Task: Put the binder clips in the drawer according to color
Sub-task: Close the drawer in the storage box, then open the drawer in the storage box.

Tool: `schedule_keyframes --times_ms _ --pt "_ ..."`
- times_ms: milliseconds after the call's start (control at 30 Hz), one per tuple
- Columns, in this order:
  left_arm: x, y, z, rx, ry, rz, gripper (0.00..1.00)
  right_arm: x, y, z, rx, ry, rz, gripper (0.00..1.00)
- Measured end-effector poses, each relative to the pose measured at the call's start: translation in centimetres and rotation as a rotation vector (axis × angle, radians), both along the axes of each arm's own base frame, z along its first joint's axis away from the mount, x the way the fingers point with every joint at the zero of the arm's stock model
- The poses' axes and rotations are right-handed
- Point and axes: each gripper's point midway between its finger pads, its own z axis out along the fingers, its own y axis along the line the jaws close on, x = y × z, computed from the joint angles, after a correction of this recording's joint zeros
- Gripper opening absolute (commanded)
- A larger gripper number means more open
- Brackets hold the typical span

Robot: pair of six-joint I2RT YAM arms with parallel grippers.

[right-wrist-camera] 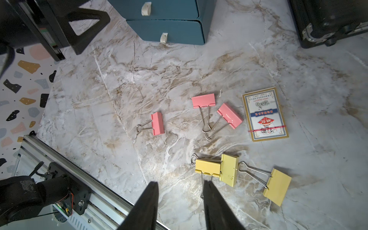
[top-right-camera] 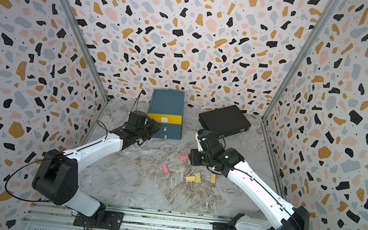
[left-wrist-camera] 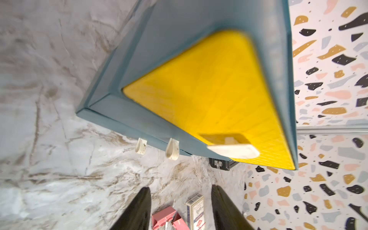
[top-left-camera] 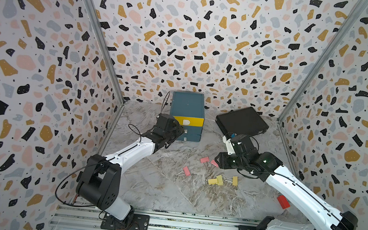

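Note:
The drawer (top-left-camera: 187, 106) is a teal chest at the back with a yellow top front (top-left-camera: 191, 121) and two teal fronts below; no drawer interior shows. My left gripper (top-left-camera: 180, 130) (left-wrist-camera: 180, 187) is open and empty by the chest's front left corner, near the white pull tabs (left-wrist-camera: 172, 151). Three pink binder clips (right-wrist-camera: 157, 123) (right-wrist-camera: 203, 100) (right-wrist-camera: 230, 115) and three pale yellow ones (right-wrist-camera: 207, 166) (right-wrist-camera: 229, 169) (right-wrist-camera: 276, 186) lie on the marble table. Above them my right gripper (right-wrist-camera: 181, 183) (top-left-camera: 217, 159) hovers open, holding nothing, one finger over a yellow clip's wire handle.
A flat black case (top-left-camera: 242, 122) lies at the back right. A printed card box (right-wrist-camera: 264, 114) sits beside the pink clips. A red block (top-left-camera: 283, 201) rests under the right arm. The metal rail (top-left-camera: 166, 222) runs along the front, and patterned walls close three sides.

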Motion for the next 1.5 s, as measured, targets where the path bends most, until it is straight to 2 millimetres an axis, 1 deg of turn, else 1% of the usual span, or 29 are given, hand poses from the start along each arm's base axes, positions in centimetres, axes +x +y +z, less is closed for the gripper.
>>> schedule_keyframes --times_ms 133,233,300,367,467,567,667,733,967,1067,1233,1333,1500 --pt "0.9 -1.0 -3.4 -0.124 0.043 0.047 0.55 0.0 -0.1 -0.3 -0.002 0.007 -0.001 0.42" --pt "1.8 -1.5 -4.4 -0.198 0.048 0.076 0.55 0.1 -0.2 -0.2 0.0 0.005 -0.006 0.43" --pt "2.3 -1.7 -4.3 -0.231 0.038 0.089 0.55 0.1 -0.2 -0.2 0.001 0.006 -0.007 0.42" --pt "2.8 -1.9 -3.6 -0.265 0.015 0.098 0.53 0.1 -0.2 -0.2 0.002 0.007 -0.005 0.43" --pt "3.5 -2.2 -2.7 -0.313 -0.018 0.107 0.46 0.2 -0.3 -0.2 0.003 0.007 -0.006 0.43" --pt "3.9 -2.4 -3.1 -0.344 -0.017 0.12 0.39 0.3 -0.4 -0.3 0.003 0.008 -0.008 0.43" --pt "4.3 -2.5 -4.1 -0.365 -0.003 0.132 0.33 0.3 -0.4 -0.3 0.003 0.007 -0.01 0.43" --pt "4.3 -2.5 -4.4 -0.372 0.004 0.139 0.28 0.4 -0.5 -0.3 0.002 0.007 -0.01 0.43" --pt "4.7 -2.5 -3.8 -0.412 -0.027 0.154 0.07 0.4 -0.6 -0.3 0.002 0.006 -0.013 0.43" --pt "4.7 -2.4 -3.7 -0.421 -0.034 0.16 0.0 0.5 -0.6 -0.3 0.001 0.005 -0.012 0.43" --pt "4.5 -2.2 -3.9 -0.423 -0.038 0.165 0.0 0.6 -0.7 -0.3 -0.003 0.003 -0.017 0.42" --pt "3.5 -1.7 -4.0 -0.42 -0.038 0.169 0.0 0.6 -1.0 -0.7 -0.018 0.004 -0.026 0.43" --pt "0.7 -0.5 -4.0 -0.411 -0.029 0.171 0.0 -0.1 -2.1 -2.8 -0.075 0.048 -0.045 0.43"
